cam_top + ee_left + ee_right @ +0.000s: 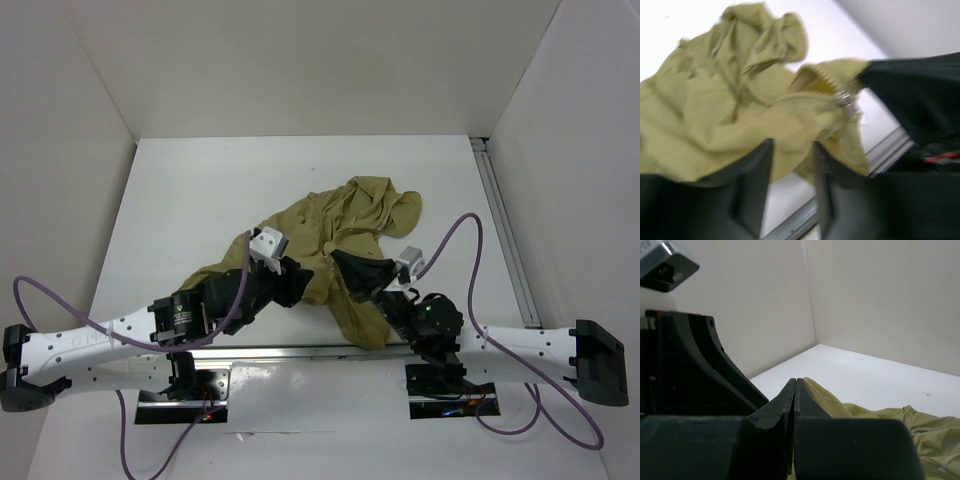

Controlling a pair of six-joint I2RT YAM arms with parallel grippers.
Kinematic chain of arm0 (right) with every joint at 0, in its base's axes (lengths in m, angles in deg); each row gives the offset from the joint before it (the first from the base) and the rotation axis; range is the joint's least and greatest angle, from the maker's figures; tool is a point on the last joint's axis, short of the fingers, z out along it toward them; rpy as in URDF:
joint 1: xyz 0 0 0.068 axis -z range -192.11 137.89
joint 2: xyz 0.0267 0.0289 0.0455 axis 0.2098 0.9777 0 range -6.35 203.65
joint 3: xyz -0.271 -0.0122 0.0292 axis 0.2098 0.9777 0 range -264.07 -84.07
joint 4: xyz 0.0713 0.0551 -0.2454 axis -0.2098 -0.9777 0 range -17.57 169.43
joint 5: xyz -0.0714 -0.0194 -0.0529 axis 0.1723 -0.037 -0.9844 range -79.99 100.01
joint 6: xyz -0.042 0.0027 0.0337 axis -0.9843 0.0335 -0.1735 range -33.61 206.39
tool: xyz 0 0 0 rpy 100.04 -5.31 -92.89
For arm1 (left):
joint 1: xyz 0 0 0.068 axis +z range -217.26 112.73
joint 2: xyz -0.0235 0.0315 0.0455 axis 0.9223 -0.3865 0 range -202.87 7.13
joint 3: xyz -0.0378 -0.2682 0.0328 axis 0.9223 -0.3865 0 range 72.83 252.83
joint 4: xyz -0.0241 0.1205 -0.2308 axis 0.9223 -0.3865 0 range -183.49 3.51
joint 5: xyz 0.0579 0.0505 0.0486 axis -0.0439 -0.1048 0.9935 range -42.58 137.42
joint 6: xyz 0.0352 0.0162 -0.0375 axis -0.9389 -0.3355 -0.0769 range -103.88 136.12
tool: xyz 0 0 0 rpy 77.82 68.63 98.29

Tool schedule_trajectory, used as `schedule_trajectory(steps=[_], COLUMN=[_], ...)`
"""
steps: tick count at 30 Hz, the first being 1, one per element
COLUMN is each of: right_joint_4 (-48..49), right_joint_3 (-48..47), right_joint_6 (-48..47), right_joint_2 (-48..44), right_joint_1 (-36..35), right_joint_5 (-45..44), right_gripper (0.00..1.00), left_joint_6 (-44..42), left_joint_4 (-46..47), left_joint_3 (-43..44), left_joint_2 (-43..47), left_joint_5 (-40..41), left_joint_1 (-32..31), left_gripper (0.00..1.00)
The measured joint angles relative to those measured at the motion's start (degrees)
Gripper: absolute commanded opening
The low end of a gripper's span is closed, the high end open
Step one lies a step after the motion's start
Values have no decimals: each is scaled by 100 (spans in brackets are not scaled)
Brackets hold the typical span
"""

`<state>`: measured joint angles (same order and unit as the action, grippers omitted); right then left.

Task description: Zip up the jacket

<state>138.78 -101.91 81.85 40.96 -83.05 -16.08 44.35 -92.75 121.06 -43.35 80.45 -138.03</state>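
Observation:
The olive-tan jacket (340,225) lies crumpled in the middle of the white table (200,190). My right gripper (350,268) is shut on its near front edge and holds that edge up; the jaws are pressed together in the right wrist view (796,382), with zip teeth and fabric (920,425) beside them. My left gripper (297,287) is open just left of it. In the left wrist view its fingers (752,185) straddle a fold of the jacket (715,115) at their tips. A metal zip slider (842,97) shows on the lifted edge beside the right gripper (910,95).
A metal rail (300,350) runs along the near table edge, and another rail (505,230) along the right side. White walls enclose the table on three sides. Purple cables (460,240) loop off both arms.

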Motion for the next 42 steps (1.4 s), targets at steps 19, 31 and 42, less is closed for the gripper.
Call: schedule_trajectory(steps=[19,31,42], right_joint_4=[-151,-61,-7], right_joint_3=[-918,-1182,-1259], right_joint_6=[48,177,295], right_joint_2=[935,1412,1412], right_joint_1=[11,11,11], right_joint_5=[-363,-647,-654], right_gripper=[0,0,0], left_joint_6=[503,192,142], left_joint_4=[-868,-275,269], left_joint_3=[22,-111,-647], left_joint_2=[170,-44,-214], left_joint_5=[411,111,442], left_joint_1=[0,0,-129], left_gripper=[50,47,46])
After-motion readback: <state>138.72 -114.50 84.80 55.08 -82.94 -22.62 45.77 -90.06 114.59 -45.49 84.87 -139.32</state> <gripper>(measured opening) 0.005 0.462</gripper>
